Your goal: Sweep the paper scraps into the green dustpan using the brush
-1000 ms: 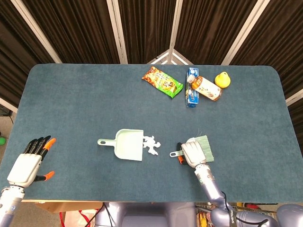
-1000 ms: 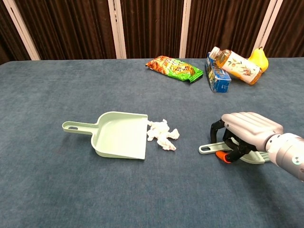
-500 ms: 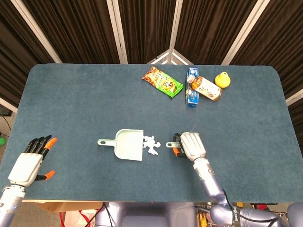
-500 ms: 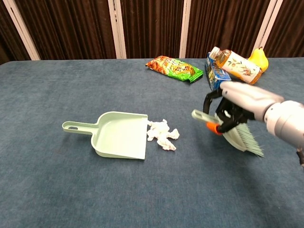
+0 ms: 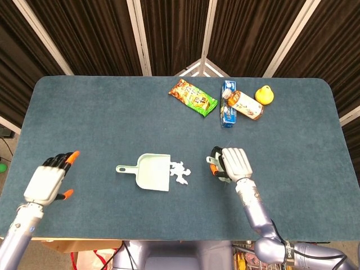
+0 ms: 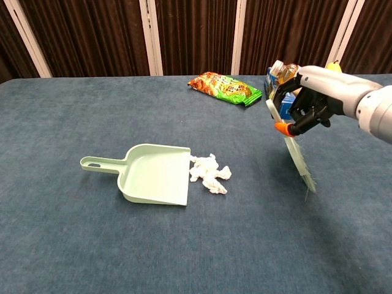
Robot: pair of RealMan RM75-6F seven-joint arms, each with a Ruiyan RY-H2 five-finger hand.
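The pale green dustpan (image 5: 149, 172) (image 6: 153, 174) lies flat at mid table, handle to the left, mouth to the right. White paper scraps (image 5: 180, 171) (image 6: 210, 173) are bunched at its open edge. My right hand (image 5: 234, 162) (image 6: 316, 99) holds the brush (image 6: 295, 150) by its handle, lifted off the table to the right of the scraps, bristles hanging down. In the head view the hand covers most of the brush. My left hand (image 5: 49, 179) hovers open at the table's left front, well clear of the dustpan.
At the back right lie a green snack bag (image 5: 193, 97) (image 6: 225, 87), a blue carton (image 5: 227, 106) (image 6: 280, 100), a bottle (image 5: 244, 104) on its side and a yellow pear (image 5: 264, 94). The table's front edge runs just below both hands.
My right hand picked the brush up off the table and raised it, the bristles tipping down. My left hand moved forward and slightly right.
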